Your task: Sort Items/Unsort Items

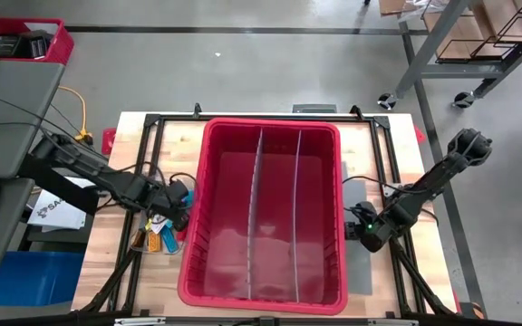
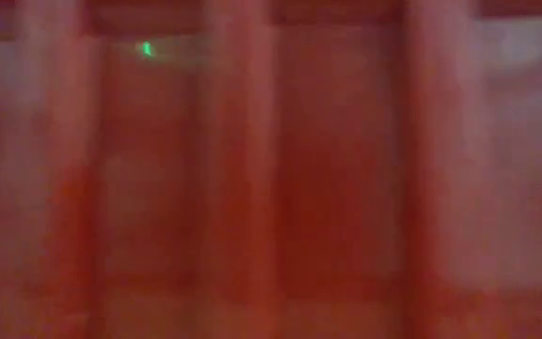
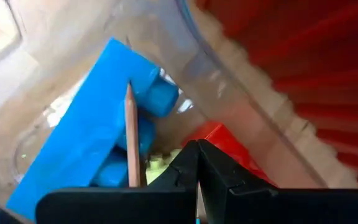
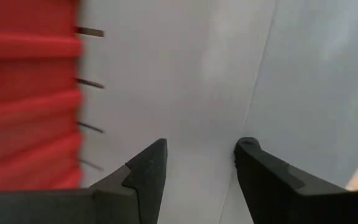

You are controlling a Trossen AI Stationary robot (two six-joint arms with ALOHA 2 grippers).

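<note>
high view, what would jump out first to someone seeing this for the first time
The big red bin fills the middle of the table, split by two clear dividers, its compartments bare. At its left side the left hand, shut, hangs over a small cluster of items on the table, including a blue block and a pencil. The right hand waits open by the bin's right wall.

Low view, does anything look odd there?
Yes. It shows only blurred red plastic ribbing, apparently the wall of the large red plastic bin right against the lens. So that view shows neither pincer nor the small items.
</note>
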